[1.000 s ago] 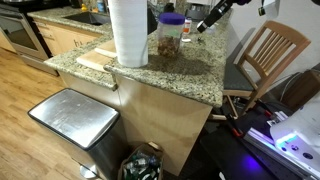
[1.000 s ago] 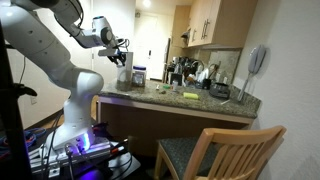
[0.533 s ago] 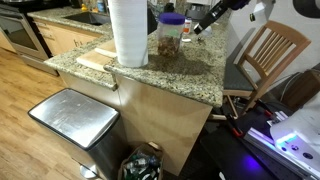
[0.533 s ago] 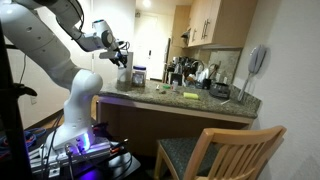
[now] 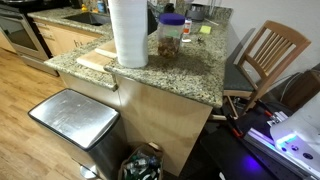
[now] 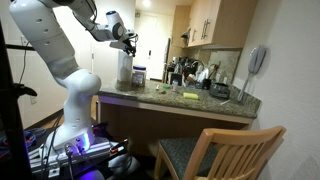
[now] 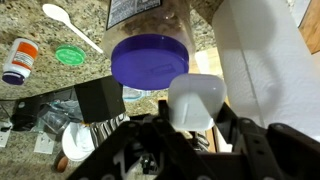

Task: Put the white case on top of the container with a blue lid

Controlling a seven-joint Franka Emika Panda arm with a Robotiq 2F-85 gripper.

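In the wrist view my gripper (image 7: 196, 122) is shut on the white case (image 7: 195, 95), a small glossy rounded case held between the two fingers. The clear jar's round blue lid (image 7: 150, 58) lies just beyond and left of the case, below it. In an exterior view the jar with the blue lid (image 5: 171, 35) stands on the granite counter beside the paper towel roll; the gripper is out of that frame. In an exterior view the gripper (image 6: 130, 40) hangs high above the counter's end.
A tall white paper towel roll (image 5: 129, 30) stands right next to the jar and fills the right of the wrist view (image 7: 265, 60). A pill bottle (image 7: 20, 60), a green lid (image 7: 70, 55) and a white spoon (image 7: 70, 27) lie on the counter. A wooden chair (image 5: 265, 50) and a steel bin (image 5: 75, 115) stand nearby.
The arm has risen and swung over toward the jar, leaving the top of one exterior view. The case stays held in the gripper.
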